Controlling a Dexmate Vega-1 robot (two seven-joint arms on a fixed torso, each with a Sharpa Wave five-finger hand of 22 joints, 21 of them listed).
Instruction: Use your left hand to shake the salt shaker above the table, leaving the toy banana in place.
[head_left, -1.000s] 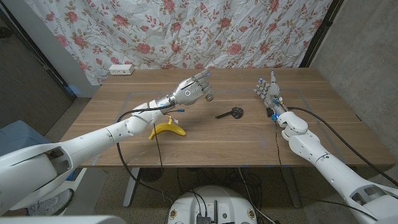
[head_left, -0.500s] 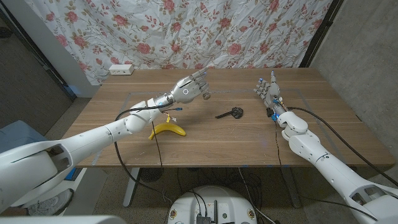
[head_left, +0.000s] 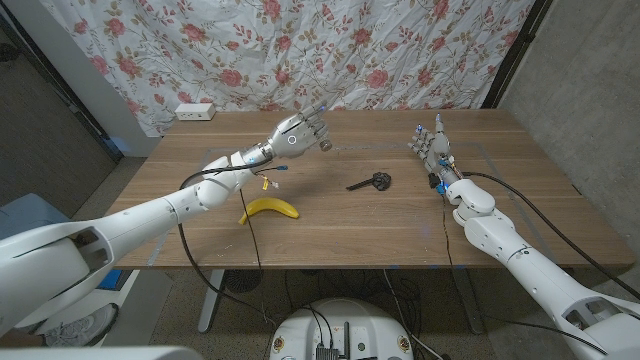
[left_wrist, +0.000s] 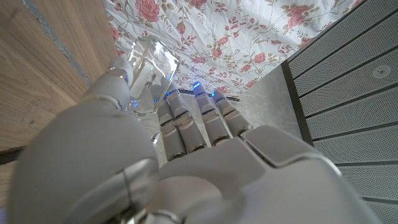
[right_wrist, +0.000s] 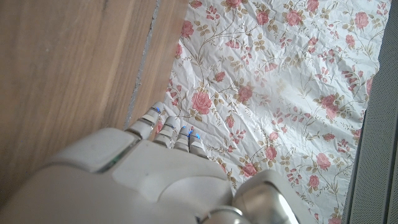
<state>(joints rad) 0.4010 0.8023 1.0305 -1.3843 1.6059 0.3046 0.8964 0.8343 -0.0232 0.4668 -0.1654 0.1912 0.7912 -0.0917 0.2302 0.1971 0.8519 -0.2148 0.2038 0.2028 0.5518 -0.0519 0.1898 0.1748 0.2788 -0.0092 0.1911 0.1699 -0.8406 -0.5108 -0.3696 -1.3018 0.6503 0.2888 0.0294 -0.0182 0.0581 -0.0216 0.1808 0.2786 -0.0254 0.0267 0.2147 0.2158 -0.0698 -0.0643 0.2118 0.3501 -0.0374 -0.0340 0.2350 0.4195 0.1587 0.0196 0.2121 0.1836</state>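
Note:
My left hand (head_left: 296, 134) is raised above the middle of the table and grips the clear glass salt shaker (head_left: 324, 143), whose end sticks out to the right of the fingers. In the left wrist view the shaker (left_wrist: 148, 68) is pinched between my thumb and fingers (left_wrist: 186, 124). The yellow toy banana (head_left: 268, 209) lies on the table (head_left: 400, 220), nearer the front edge and below my left forearm. My right hand (head_left: 432, 146) stands at the right side of the table, fingers up and apart, holding nothing.
A small black object (head_left: 374, 181) lies on the table between the two hands. A white power strip (head_left: 195, 112) sits at the far left corner. A flowered curtain (head_left: 300, 50) hangs behind the table.
My left hand with the shaker has moved up and a little to the left, away from the front edge. The banana and my right hand have stayed put.

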